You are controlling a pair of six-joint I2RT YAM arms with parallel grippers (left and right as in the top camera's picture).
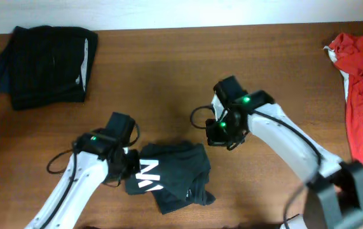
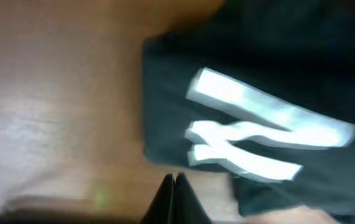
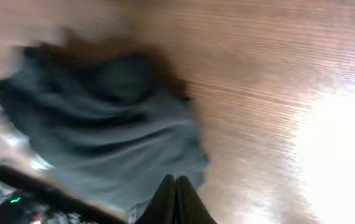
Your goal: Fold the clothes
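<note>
Dark grey-green soft-fabric T-shirt w/ slanted white stripes (image 1: 180,166) is bunched front-centre on brown wooden worktop (image 1: 168,70), btwn arms. Left pincer (image 2: 174,190) & right pincer (image 3: 176,194) are fully closed, nothing gripped. Shirt should be spread flat first: outer edges pinched, not mid-bunch.

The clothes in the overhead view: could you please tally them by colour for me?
Black folded fabric garment, top left: 1
Dark grey-green crumpled T-shirt with white stripes, near edge: 1
Red crumpled fabric garment, right edge: 1
Total: 3
White sliver beside the red: cannot tell.
</note>
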